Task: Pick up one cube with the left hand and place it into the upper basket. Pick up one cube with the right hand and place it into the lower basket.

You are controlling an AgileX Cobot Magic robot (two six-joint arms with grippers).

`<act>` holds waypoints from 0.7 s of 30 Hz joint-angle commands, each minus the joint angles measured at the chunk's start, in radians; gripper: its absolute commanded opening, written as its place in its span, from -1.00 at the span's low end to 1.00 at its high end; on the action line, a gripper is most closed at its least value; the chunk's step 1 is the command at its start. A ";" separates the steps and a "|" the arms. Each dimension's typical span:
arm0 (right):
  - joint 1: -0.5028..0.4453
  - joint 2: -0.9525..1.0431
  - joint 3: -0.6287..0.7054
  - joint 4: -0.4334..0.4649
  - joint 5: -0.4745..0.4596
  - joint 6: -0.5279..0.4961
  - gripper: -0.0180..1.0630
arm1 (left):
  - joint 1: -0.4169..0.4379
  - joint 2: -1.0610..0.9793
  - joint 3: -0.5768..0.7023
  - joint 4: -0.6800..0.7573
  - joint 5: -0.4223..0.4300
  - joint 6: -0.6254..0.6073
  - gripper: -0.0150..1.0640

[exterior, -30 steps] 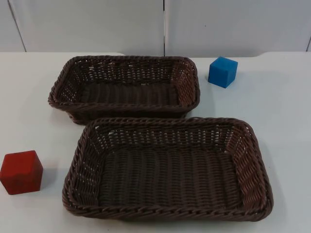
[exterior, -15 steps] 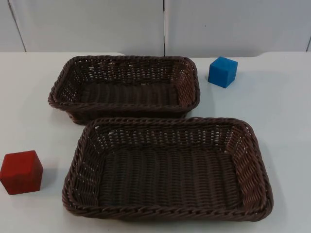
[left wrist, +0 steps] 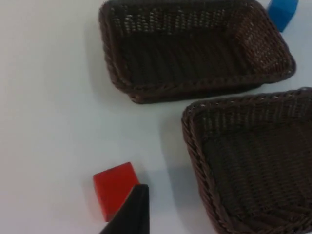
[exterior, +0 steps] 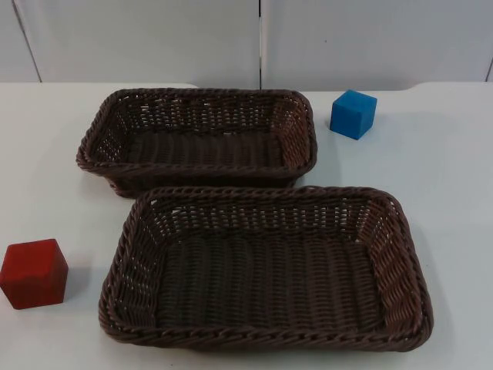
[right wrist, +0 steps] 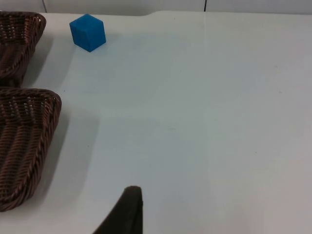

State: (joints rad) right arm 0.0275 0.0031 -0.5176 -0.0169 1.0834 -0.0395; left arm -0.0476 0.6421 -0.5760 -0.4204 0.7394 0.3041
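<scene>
A red cube (exterior: 33,273) rests on the white table left of the lower basket (exterior: 262,192). Right of the upper basket (exterior: 200,93), near the back, stands a blue cube (exterior: 353,113). Both brown wicker baskets hold nothing. My left gripper (left wrist: 129,214) hovers above the table close to the red cube (left wrist: 113,187), with the upper basket (left wrist: 195,88) and lower basket (left wrist: 188,131) beyond it. My right gripper (right wrist: 124,212) hangs over bare table, well short of the blue cube (right wrist: 87,32) and beside the lower basket (right wrist: 29,136).
The grey partition wall (exterior: 154,38) closes the table at the back. Bare white table (exterior: 454,193) stretches to the right of both baskets. A narrow strip of table separates the two baskets.
</scene>
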 commanded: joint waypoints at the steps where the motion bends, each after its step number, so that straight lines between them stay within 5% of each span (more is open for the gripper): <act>1: -0.005 -0.003 0.002 -0.003 -0.006 0.002 0.98 | 0.003 0.023 -0.005 -0.060 -0.021 0.052 0.97; 21: -0.005 -0.003 0.002 -0.003 -0.006 0.002 0.98 | 0.003 0.345 -0.040 -0.151 -0.182 0.127 0.97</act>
State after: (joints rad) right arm 0.0275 0.0031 -0.5176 -0.0169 1.0834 -0.0395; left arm -0.0476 0.9630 -0.6025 -0.5554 0.5882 0.4255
